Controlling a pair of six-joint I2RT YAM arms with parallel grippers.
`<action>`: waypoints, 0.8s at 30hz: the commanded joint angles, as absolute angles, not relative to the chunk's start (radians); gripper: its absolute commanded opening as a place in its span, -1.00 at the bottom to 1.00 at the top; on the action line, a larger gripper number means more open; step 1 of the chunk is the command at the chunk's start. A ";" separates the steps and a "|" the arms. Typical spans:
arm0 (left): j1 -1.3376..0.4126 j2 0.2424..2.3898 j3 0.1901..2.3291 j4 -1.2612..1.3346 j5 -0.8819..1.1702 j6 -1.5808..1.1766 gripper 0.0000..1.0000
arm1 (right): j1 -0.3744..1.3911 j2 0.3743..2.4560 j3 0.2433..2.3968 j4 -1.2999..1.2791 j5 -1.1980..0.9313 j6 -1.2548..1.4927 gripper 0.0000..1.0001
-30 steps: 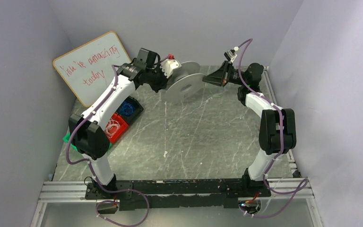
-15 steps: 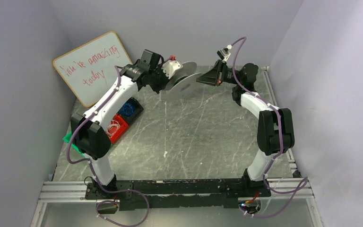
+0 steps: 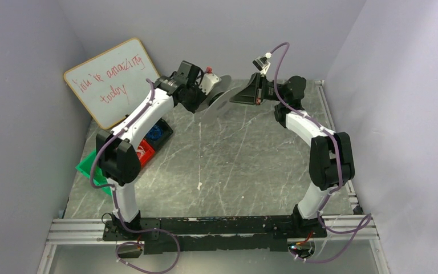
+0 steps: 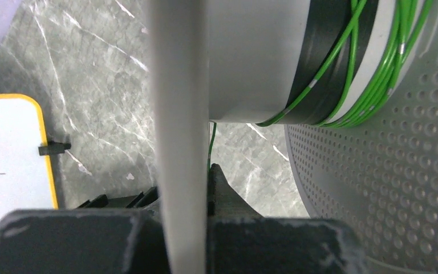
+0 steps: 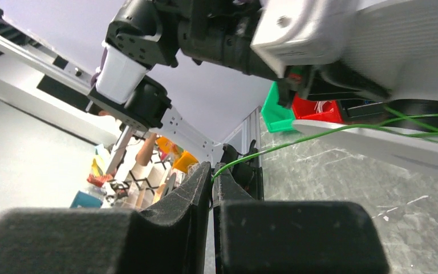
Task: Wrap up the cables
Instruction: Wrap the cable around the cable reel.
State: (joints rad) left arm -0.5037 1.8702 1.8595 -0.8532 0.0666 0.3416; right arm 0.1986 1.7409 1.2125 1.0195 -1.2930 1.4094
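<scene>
The cable is a thin green wire, wound in several turns round the hub of a grey spool [image 4: 251, 57] in the left wrist view [image 4: 376, 74]. My left gripper [image 4: 183, 188] is shut on the spool's near flange [image 4: 178, 114] and holds the spool [image 3: 220, 98] up at the back of the table. One strand of the cable [image 5: 296, 137] runs from the spool's flange [image 5: 388, 145] down into my right gripper [image 5: 212, 176], whose jaws pinch it at the tips. From above, the right gripper [image 3: 234, 100] sits right beside the spool.
A whiteboard [image 3: 108, 77] leans at the back left. Below the left arm stand a bin with a blue coil [image 3: 158, 130], a red bin [image 3: 144, 151] and a green bin [image 3: 88, 168]. Grey walls close in on both sides.
The right gripper has moved left. The spool has turned more edge-on to the top camera. The left arm's elbow has swung to the right.
</scene>
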 commanded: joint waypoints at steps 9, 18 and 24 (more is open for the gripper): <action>-0.498 1.972 2.073 -0.876 -0.026 0.118 -0.95 | 0.337 1.724 1.234 0.873 -1.327 1.154 -0.88; -0.498 1.994 2.134 -0.897 0.045 0.014 -0.95 | 0.372 1.748 1.262 0.531 -1.278 0.845 -1.00; -0.479 1.960 2.146 -0.872 0.135 -0.068 -0.95 | 0.373 1.749 1.286 0.343 -1.242 0.655 -1.00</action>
